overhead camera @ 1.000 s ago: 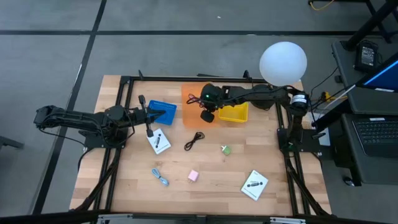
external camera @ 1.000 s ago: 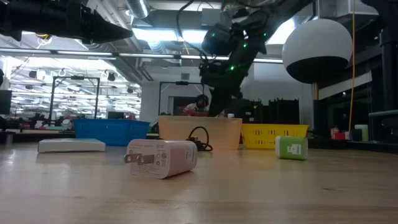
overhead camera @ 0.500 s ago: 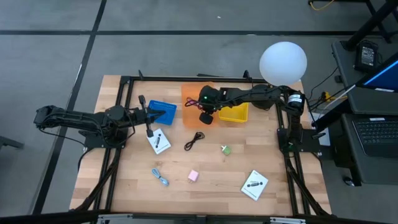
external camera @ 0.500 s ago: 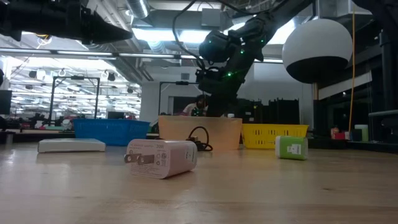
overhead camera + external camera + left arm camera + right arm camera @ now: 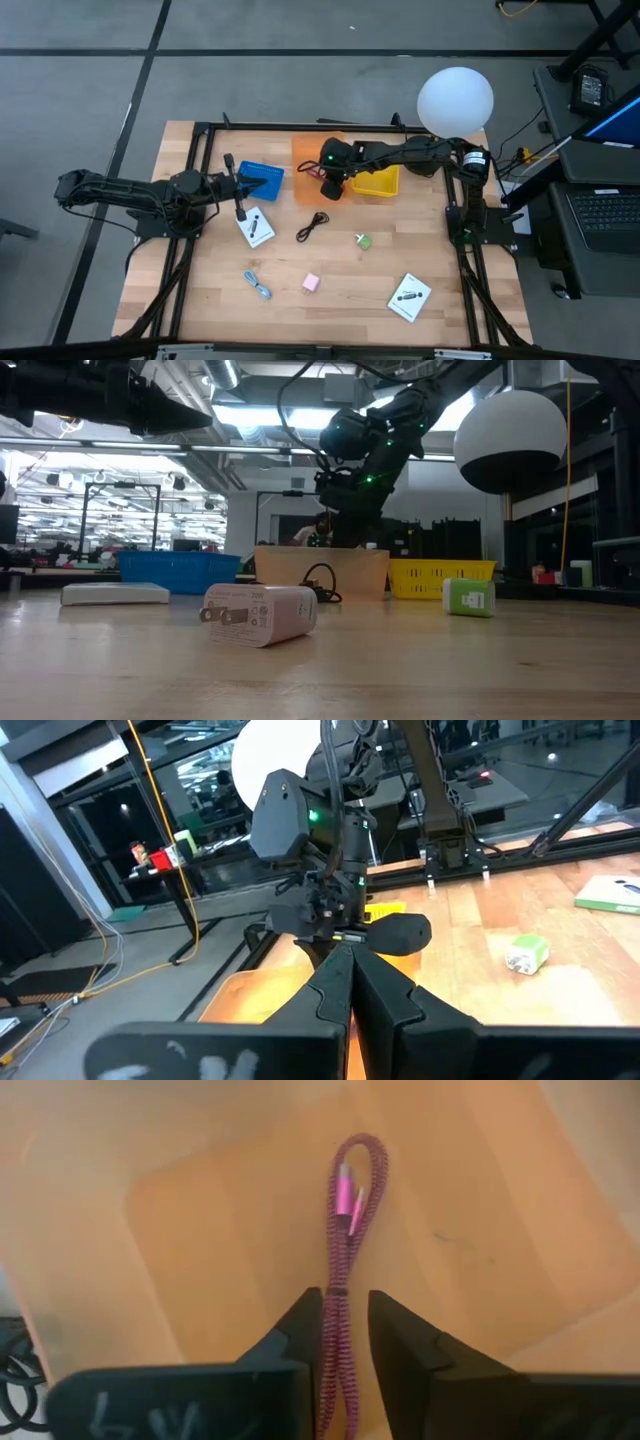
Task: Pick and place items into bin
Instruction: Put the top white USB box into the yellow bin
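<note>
Since a second ago the right gripper [image 5: 327, 186] has drawn back a little toward the orange bin [image 5: 306, 152] and now hangs over it; its fingers [image 5: 400, 1342], clamped before, have parted slightly, with the pink braided cable [image 5: 342, 1270] running between them. Whether they still pinch it cannot be told — the cable's looped end lies against the bin's orange floor. The left gripper [image 5: 240, 194] has not moved: it waits shut and empty near the blue bin [image 5: 260, 178], just above one white card [image 5: 257, 228]. On the table lie the black cable [image 5: 313, 225], a green piece [image 5: 363, 240], a pink piece [image 5: 311, 283], a blue piece [image 5: 258, 287] and the second white card [image 5: 409, 297] — all well apart.
</note>
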Available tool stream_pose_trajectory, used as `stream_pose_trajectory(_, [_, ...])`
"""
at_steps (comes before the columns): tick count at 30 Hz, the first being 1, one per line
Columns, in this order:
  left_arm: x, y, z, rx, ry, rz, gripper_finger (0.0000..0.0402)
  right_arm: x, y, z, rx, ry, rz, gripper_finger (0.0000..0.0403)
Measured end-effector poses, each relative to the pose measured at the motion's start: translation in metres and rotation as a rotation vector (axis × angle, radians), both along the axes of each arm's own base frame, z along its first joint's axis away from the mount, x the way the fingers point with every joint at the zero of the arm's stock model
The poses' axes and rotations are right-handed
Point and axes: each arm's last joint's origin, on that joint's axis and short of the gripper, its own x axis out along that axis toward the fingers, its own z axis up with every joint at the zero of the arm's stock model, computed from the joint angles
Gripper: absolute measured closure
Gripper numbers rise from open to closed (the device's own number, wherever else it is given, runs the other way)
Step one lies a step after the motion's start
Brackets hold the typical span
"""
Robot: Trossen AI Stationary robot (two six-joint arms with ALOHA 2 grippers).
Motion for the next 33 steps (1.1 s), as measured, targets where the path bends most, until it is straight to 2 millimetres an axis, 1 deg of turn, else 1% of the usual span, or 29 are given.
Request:
stream_pose_trajectory(3, [0.000,0.000,0.000,-0.009,0.001,0.000,0.0398,0.001,-0.003,0.005,-0.001,0.000,-0.003,0.0330])
stream_pose_trajectory(8, [0.000,0.000,-0.002,-0.011,0.016,0.000,0.0398,0.005,-0.004,0.024,0.003,0.016,-0.003,0.0331])
stream_pose_trajectory(10, [0.000,0.000,-0.002,-0.013,0.021,0.001,0.0398,0.008,0.000,0.031,0.003,0.023,0.008,0.0336])
stream_pose_trajectory(16, [0.000,0.000,-0.006,-0.048,0.051,0.002,0.0398,0.008,0.020,0.060,-0.069,-0.019,0.074,0.0357])
stream_pose_trajectory(21, [-0.001,0.000,-0.012,-0.111,0.089,0.007,0.0398,0.003,0.046,0.086,-0.100,-0.083,0.144,0.0376])
stream_pose_trajectory(22, [-0.001,0.000,-0.014,-0.121,0.101,0.010,0.0398,0.003,0.051,0.089,-0.105,-0.089,0.163,0.0380])
stream_pose_trajectory(25, [-0.002,0.000,-0.017,-0.162,0.120,0.014,0.0398,0.004,0.064,0.091,-0.109,-0.094,0.204,0.0392])
stream_pose_trajectory(29, [-0.002,-0.001,-0.020,-0.211,0.145,-0.015,0.0398,0.007,0.073,0.091,-0.124,-0.106,0.244,0.0401])
stream_pose_trajectory(31, [-0.002,-0.003,-0.022,-0.223,0.155,-0.061,0.0398,0.008,0.075,0.087,-0.133,-0.138,0.250,0.0400])
stream_pose_trajectory(33, [-0.002,-0.004,-0.027,-0.231,0.162,-0.112,0.0398,0.005,0.075,0.080,-0.138,-0.155,0.251,0.0399])
